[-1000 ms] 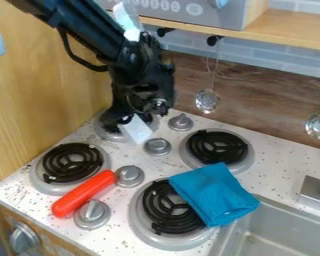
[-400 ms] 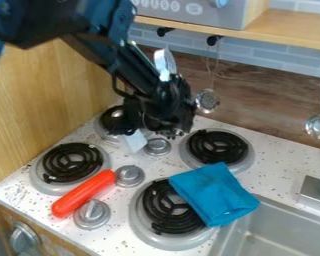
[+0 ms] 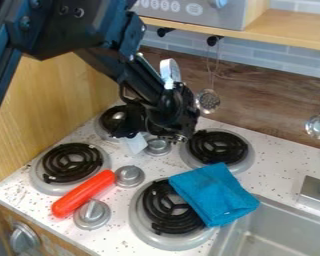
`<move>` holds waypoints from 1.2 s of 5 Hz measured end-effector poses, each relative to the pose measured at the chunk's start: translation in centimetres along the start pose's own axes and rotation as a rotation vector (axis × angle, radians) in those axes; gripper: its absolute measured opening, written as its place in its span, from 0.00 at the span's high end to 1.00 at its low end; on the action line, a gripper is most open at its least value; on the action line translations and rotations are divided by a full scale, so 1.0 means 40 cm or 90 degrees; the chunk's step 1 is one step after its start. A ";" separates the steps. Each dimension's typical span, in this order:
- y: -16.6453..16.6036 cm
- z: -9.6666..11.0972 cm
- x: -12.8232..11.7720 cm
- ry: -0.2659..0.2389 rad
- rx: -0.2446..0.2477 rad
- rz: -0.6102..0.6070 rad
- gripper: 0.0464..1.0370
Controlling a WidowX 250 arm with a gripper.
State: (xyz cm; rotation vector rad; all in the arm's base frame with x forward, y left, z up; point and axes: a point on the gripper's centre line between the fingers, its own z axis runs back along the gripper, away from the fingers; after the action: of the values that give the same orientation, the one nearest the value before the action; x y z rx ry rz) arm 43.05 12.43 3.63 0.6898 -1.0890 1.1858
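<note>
My gripper [image 3: 152,142] hangs over the back of the stove, above the back-left burner and a small grey knob [image 3: 158,146]. Below it to the left, a red sausage-shaped object [image 3: 83,193] lies slanted between the front-left burner [image 3: 72,163] and two grey knobs. A folded blue cloth [image 3: 214,193] rests partly over the right side of the front-right burner [image 3: 164,211] and reaches toward the sink. To the right of the gripper is the back-right burner [image 3: 217,147].
A metal sink [image 3: 275,229] with a faucet base [image 3: 314,191] is at the lower right. Ladles [image 3: 319,126] and a strainer [image 3: 207,100] hang along the back wall. A wooden panel [image 3: 56,100] stands on the left, and a wooden shelf [image 3: 289,32] runs above.
The arm has come further into view, and the gripper has moved right and somewhat down from its place near the wooden panel. The cloth and red object have stayed put.
</note>
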 end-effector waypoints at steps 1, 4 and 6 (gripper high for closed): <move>-0.002 0.002 -0.005 -0.006 0.000 -0.002 0.39; 0.004 0.065 -0.068 -0.042 -0.063 -0.033 0.30; 0.033 0.058 -0.102 -0.025 -0.050 -0.032 0.03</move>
State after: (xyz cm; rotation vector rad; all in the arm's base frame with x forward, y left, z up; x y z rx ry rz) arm 41.08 9.22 0.54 0.6777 -1.1384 1.0843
